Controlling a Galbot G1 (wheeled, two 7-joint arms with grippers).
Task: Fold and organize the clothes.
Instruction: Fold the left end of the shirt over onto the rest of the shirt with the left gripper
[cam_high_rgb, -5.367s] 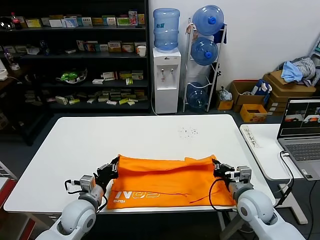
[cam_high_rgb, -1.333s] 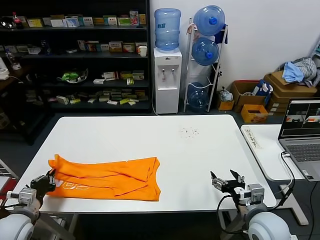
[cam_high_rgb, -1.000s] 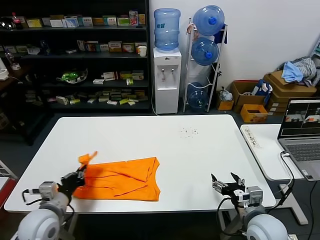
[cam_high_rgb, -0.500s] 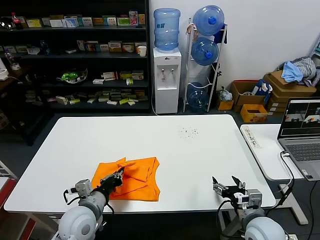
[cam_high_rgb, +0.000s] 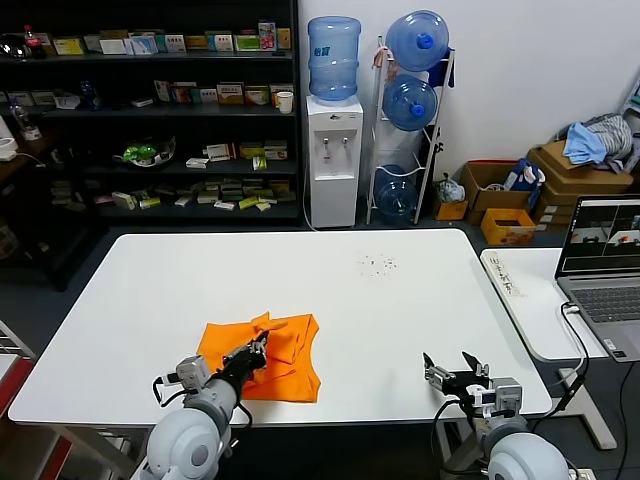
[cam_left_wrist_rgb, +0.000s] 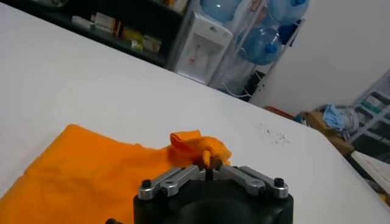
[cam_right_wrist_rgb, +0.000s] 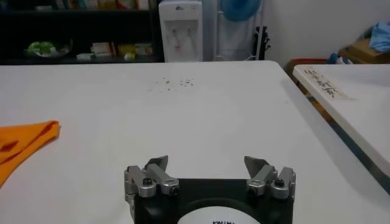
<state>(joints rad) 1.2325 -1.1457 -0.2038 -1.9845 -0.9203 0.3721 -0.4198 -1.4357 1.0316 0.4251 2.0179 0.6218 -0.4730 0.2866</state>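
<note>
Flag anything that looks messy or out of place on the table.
The orange T-shirt is folded unevenly: a bunched tip sticks up where the left gripper pinches it, jaws shut. Small dark specks dot the white table. Right gripper idles, jaws open.

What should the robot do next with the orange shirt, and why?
Probably carry the pinched flap a little farther across and lay it flat. The left tool is shut on a bunched edge of the orange T-shirt, and that edge sits raised over the folded pile rather than lying flat. The right tool waits open near the table's front edge, away from the shirt.
</note>
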